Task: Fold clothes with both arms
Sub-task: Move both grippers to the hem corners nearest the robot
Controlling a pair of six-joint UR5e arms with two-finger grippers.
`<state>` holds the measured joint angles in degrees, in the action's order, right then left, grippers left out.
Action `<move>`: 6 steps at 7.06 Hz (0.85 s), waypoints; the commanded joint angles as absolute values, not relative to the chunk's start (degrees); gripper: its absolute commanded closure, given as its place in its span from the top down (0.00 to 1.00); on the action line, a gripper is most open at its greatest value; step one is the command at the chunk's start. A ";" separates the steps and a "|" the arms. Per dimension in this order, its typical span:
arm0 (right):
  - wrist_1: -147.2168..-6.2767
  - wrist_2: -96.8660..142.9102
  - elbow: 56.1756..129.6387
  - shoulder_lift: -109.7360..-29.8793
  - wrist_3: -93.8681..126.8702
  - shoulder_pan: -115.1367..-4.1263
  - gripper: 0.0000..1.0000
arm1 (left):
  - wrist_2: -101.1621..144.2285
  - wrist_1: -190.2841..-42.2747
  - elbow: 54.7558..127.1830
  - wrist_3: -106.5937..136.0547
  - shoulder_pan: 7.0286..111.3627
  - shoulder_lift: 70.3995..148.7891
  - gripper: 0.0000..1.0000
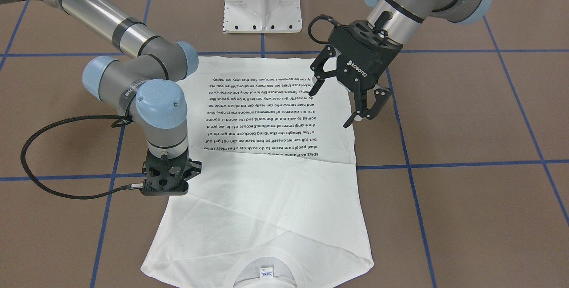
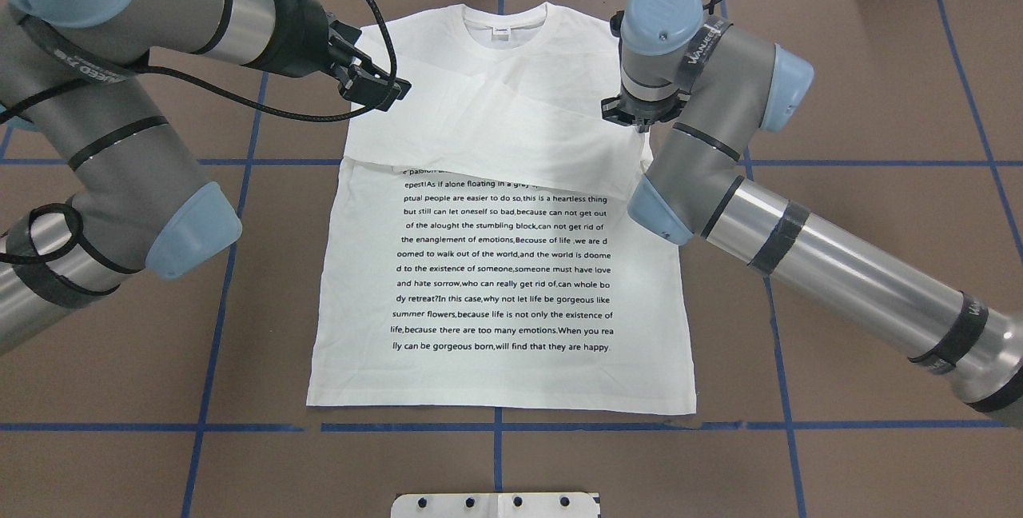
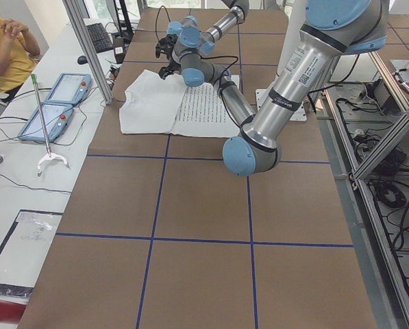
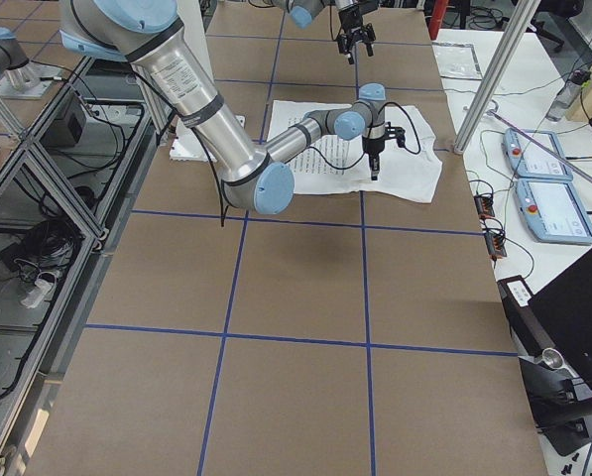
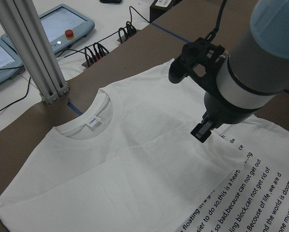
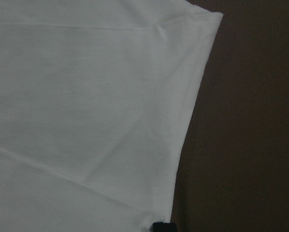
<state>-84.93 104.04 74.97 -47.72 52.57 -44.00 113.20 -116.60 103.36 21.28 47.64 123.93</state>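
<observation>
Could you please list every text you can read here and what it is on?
"ROBOTIQ": on the left gripper, on its body.
"lly can be gorgeous born,will find that they are happy.": last of many legible printed lines on the white shirt.
The neck tag: too small to read.
The label on the right arm: only partly legible.

A robotics lab: teach pendants, aluminium framing, blue-taped grid on a brown table.

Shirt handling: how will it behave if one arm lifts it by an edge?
Likely floppy: the shirt lies flat with soft creases and a folded-over flap, so it should drape. Probably light, thin cloth; may slide on the smooth table.
</observation>
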 commanded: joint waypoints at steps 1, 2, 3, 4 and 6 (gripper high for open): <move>-83.77 103.36 75.93 -49.74 52.20 -44.39 0.99 | 113.29 -116.46 102.92 21.45 47.55 123.84 1.00; -82.54 103.79 76.20 -49.57 52.21 -45.34 1.00 | 113.47 -116.46 102.92 21.53 47.55 123.05 1.00; -82.27 104.41 79.59 -50.18 52.56 -46.22 1.00 | 113.38 -115.76 103.09 21.97 47.55 122.96 1.00; -82.27 107.55 84.50 -52.10 55.34 -46.67 1.00 | 113.12 -115.84 103.53 24.41 47.64 120.17 1.00; -82.18 111.26 102.64 -63.65 62.44 -45.97 1.00 | 112.85 -116.01 106.33 36.08 47.46 114.81 1.00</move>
<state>-82.24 109.17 91.34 -56.41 57.77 -46.42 113.01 -115.93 104.62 29.92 47.55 117.96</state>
